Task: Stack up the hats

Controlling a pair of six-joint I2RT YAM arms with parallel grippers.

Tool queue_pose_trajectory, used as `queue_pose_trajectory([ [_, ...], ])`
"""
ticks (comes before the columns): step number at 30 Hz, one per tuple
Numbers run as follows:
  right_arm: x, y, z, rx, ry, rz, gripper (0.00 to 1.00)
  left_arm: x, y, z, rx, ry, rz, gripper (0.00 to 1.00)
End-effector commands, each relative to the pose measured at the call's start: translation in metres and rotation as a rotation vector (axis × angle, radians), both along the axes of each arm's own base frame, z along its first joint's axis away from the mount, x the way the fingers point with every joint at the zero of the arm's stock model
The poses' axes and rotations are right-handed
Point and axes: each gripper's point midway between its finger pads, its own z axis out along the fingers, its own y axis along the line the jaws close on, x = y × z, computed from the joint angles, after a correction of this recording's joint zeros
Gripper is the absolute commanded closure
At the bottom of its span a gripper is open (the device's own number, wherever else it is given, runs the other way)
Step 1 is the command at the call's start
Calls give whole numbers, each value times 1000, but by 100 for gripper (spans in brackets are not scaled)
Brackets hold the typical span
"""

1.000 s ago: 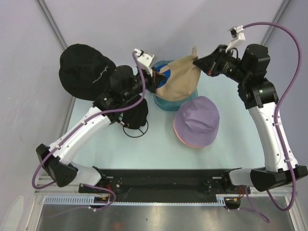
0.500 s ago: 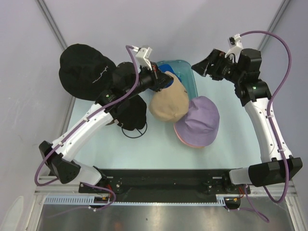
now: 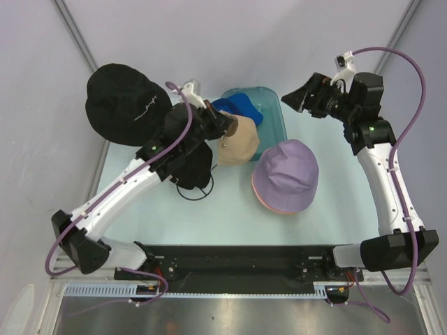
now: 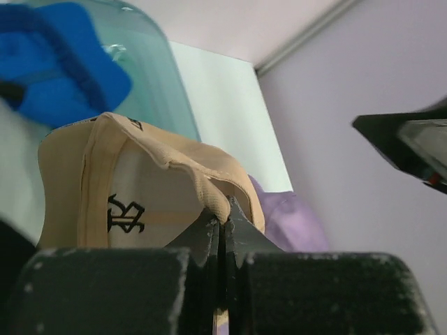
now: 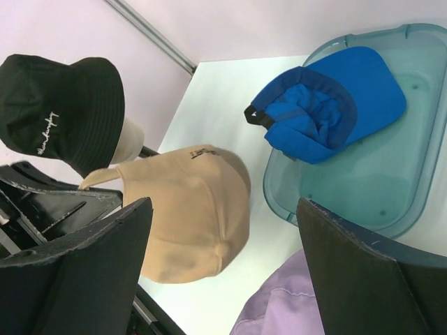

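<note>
Tan cap [image 3: 236,139] drawn leftward since half-second back, now apart from lavender hat [image 3: 286,169]. Left gripper [image 4: 222,222] clenched on cap's edge, fabric pinched between jaws. Right gripper [image 5: 222,230] spread wide, grasping nothing, above far right of table. We see blue cap [image 3: 239,108] lying in teal tub [image 3: 274,124]. Lavender hat sits on pink one, we think — only rim shows. Black bucket hat [image 3: 124,96] far left.
</note>
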Motion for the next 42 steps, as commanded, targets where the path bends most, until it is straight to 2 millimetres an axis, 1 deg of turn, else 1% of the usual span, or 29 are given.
queue_pose_trajectory([
  [1,-9,2,29,25,-99,26,11,-16,51,13,-67,10,182,100],
  [3,-9,3,30,30,-101,30,11,-20,66,2,-61,38,225,100],
  [4,-8,3,31,35,-100,29,11,-22,71,-10,-48,58,237,100],
  [5,-9,4,32,37,-104,33,11,-24,82,-8,-64,58,259,100],
  [7,-8,5,32,41,-101,36,11,-26,94,-21,-46,74,289,100],
  [8,-9,6,32,43,-101,40,11,-26,104,-20,-46,64,308,100],
  [10,-9,6,32,44,-102,43,11,-25,114,-32,-23,84,322,100],
  [11,-10,8,32,46,-100,49,11,-21,124,-37,-8,87,339,100],
  [12,-10,9,33,46,-102,51,11,-21,127,-37,-12,83,342,100],
  [13,-10,10,33,46,-100,55,11,-21,126,-44,-7,90,318,100],
  [14,-12,11,34,46,-106,60,11,-17,131,-45,10,73,323,100],
  [16,-12,13,34,43,-105,65,11,-13,135,-48,28,69,329,100],
  [19,-12,14,37,44,-111,67,11,-6,144,-59,72,82,346,100],
  [20,-13,14,38,43,-115,68,11,-3,150,-62,84,87,367,100],
  [22,-14,14,39,40,-118,67,11,-3,160,-67,115,99,400,100],
  [23,-15,13,40,38,-120,65,11,-2,169,-69,127,100,435,100],
  [26,-16,13,39,29,-121,63,11,-4,183,-78,153,115,475,99],
  [29,-16,13,37,28,-113,64,11,-8,193,-98,205,146,501,100],
  [30,-17,14,37,29,-115,67,11,-10,196,-107,221,160,508,100],
  [32,-16,14,39,30,-120,65,11,-13,200,-114,233,160,517,100],
  [33,-15,14,39,29,-121,66,11,-15,204,-122,250,170,535,100],
  [36,-15,15,38,29,-118,69,11,-17,213,-133,277,180,563,100],
  [38,-15,16,38,29,-118,70,11,-16,213,-136,290,173,558,100],
  [40,-13,17,38,28,-117,72,11,-16,208,-136,291,167,525,100],
  [42,-13,18,35,25,-111,71,11,-12,200,-128,261,131,489,100],
])
